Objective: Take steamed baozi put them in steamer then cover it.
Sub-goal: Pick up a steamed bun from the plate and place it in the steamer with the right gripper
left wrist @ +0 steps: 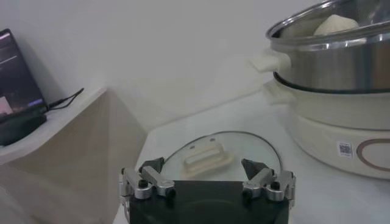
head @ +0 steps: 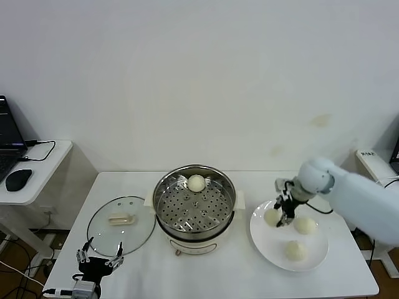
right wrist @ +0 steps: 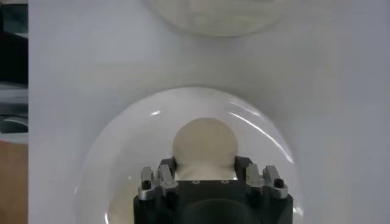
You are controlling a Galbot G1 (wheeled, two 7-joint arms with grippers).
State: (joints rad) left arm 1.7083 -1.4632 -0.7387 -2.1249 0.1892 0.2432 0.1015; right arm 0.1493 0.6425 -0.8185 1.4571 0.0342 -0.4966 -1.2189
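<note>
The right gripper (right wrist: 205, 165) is lowered over the plate (head: 317, 254), its fingers (right wrist: 167, 165) clamped on a steamed baozi (right wrist: 204, 141) held between them. One baozi (head: 196, 182) lies in the steamer (head: 194, 198). The left gripper (left wrist: 205, 173) is held with fingers apart, the cover (left wrist: 208, 155) just beyond them.

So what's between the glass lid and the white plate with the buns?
The steamer stands between the glass lid and the plate, with one baozi inside it. The head view shows this.
</note>
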